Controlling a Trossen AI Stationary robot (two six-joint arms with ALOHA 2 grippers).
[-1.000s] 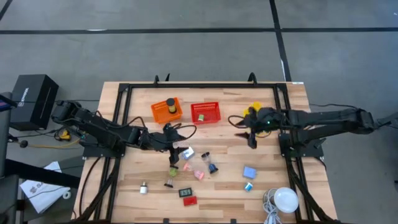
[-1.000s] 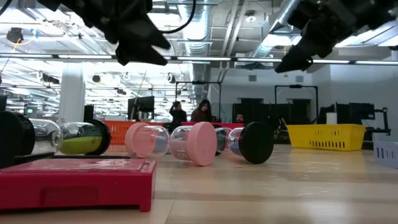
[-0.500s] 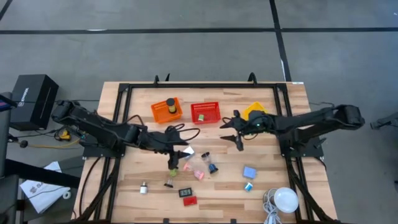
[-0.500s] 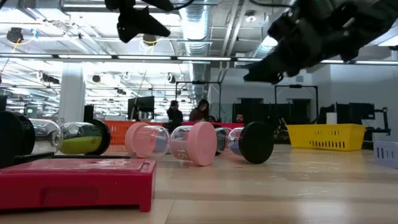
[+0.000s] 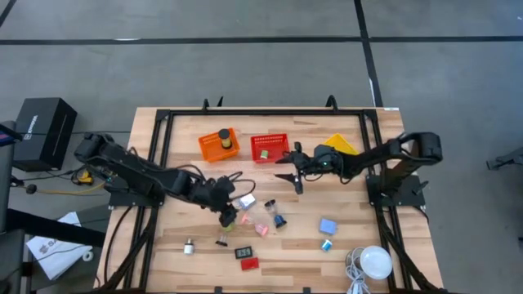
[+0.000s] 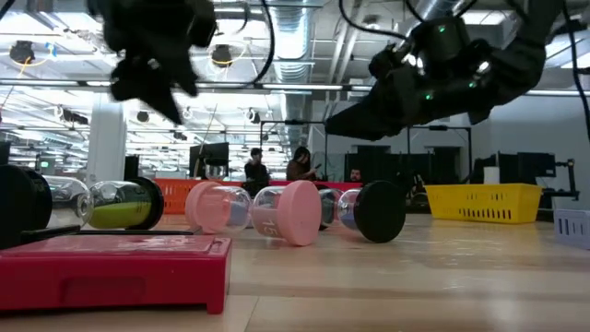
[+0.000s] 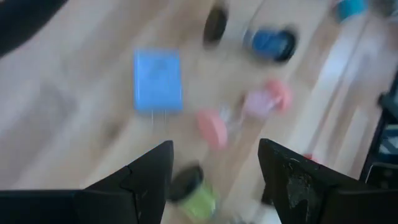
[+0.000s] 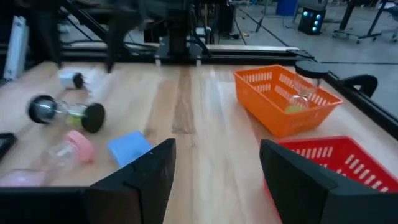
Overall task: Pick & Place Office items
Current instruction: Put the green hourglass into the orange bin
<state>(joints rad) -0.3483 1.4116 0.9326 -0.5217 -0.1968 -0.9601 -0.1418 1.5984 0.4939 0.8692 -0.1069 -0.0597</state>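
Note:
The office items lie scattered mid-table: a blue block [image 5: 328, 226], pink-capped vials [image 6: 277, 212], a green-filled vial [image 6: 120, 205], a flat red rectangle [image 6: 115, 263] and small cylinders, all resting on the wood. My left gripper [image 5: 228, 213] [image 7: 216, 146] hangs open above the left part of the cluster, over the green vial [image 7: 193, 193]. My right gripper [image 5: 290, 175] [image 8: 217, 146] is open and in the air in front of the red basket [image 5: 270, 148]. It looks across the table at the orange basket [image 8: 286, 99] and the blue block [image 8: 129, 148].
Three mesh baskets stand along the far side: orange [image 5: 219, 144] with a dark-capped vial inside, red, and yellow [image 5: 337, 145]. A white dome with a cable [image 5: 376, 263] sits at the near right corner. Black frame rails [image 5: 163, 155] line the table. People sit in the room behind.
My right gripper has swung toward the table's left, from beside the yellow basket to in front of the red basket, dropping a little. My left gripper has moved toward the near edge, over the vials. No item has shifted.

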